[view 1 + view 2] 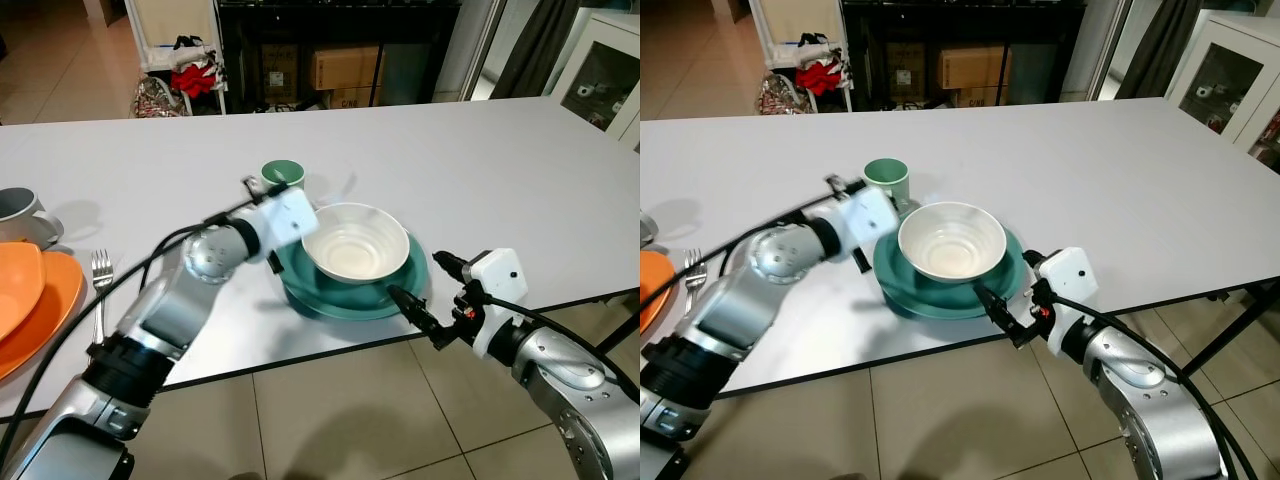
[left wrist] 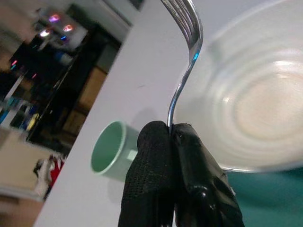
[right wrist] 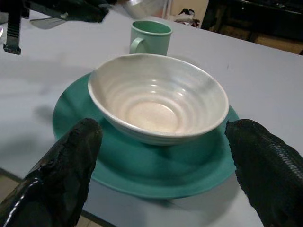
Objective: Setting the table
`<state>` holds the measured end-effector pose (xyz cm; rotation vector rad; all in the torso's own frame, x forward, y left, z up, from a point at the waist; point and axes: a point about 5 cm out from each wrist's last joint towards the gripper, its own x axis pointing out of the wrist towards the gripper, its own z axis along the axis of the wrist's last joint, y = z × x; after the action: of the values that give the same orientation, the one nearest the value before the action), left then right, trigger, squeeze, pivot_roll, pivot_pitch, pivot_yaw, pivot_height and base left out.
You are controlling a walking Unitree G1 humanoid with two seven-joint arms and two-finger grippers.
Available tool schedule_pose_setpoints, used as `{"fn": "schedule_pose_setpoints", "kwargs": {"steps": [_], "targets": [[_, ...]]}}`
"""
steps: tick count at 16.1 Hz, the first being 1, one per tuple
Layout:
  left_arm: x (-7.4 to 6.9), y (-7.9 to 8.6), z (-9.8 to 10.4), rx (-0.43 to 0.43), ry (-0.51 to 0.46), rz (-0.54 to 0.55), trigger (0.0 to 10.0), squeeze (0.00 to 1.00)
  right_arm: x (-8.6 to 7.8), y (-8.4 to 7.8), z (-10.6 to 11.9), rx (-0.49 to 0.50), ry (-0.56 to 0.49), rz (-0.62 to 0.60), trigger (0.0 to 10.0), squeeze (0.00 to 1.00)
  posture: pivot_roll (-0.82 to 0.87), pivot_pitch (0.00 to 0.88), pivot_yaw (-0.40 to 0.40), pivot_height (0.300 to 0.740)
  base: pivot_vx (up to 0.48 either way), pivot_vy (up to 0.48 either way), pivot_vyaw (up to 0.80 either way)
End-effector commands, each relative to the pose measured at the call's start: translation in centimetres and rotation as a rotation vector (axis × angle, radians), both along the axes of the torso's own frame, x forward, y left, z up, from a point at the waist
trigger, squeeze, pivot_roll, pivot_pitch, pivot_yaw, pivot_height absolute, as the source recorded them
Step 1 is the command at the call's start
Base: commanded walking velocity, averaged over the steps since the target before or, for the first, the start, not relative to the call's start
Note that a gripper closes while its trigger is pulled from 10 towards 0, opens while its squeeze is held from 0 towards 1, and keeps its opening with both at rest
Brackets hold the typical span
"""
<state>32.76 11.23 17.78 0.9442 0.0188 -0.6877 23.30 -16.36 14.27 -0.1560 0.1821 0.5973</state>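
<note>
Beside the white bowl point(image 1: 355, 243), which sits on a teal plate point(image 1: 300, 278) on the white counter point(image 1: 480, 160), the left end effector point(image 2: 173, 142) is pressed together, pinching a fork point(image 2: 182, 71) by its handle. Its long axis runs straight out from the fingertips, tines pointing away past the bowl's rim. A green cup point(image 1: 282, 176) stands just behind. The right end effector point(image 3: 163, 156) is spread wide, facing the plate's near edge.

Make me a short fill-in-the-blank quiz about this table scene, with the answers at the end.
1. The left gripper is shut on a ____.
2. The white bowl sits on a teal ____.
3. The right gripper's jaws are ____.
4. The mug beyond the bowl is ____ in colour.

Answers: fork; plate; open; green
</note>
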Motion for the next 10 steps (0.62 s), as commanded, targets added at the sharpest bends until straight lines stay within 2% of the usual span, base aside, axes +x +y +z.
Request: {"fn": "schedule_pose_setpoints", "kwargs": {"steps": [1,4,6,7,10], "targets": [[-0.1,-0.6,0.3,0.051,-0.011,-0.054,10.0,0.00,0.0,0.3,0.6,-0.007,-0.032,0.028,10.0,0.00,0.01,0.000,-0.017,0.740,0.000,0.000,0.00],[-0.5,-2.2,-0.3,0.101,0.019,-0.147,10.0,0.00,-0.2,0.4,0.3,-0.013,-0.021,0.039,10.0,0.00,0.01,0.000,-0.009,0.740,0.000,0.000,0.00],[-0.5,-2.6,-0.5,0.129,0.030,-0.166,10.0,0.00,-0.4,0.3,0.2,-0.017,-0.014,0.042,10.0,0.00,0.01,0.000,-0.005,0.740,0.000,0.000,0.00],[-0.2,-2.7,-0.7,0.167,0.030,-0.160,10.0,0.00,-0.5,0.4,0.0,-0.021,-0.009,0.045,10.0,0.00,0.01,0.000,-0.003,0.740,0.000,0.000,0.00],[0.9,-3.0,-0.1,0.168,0.004,-0.118,10.0,0.00,-0.5,0.5,-0.1,-0.020,-0.004,0.048,10.0,0.00,0.01,0.000,-0.002,0.740,0.000,0.000,0.00]]}}
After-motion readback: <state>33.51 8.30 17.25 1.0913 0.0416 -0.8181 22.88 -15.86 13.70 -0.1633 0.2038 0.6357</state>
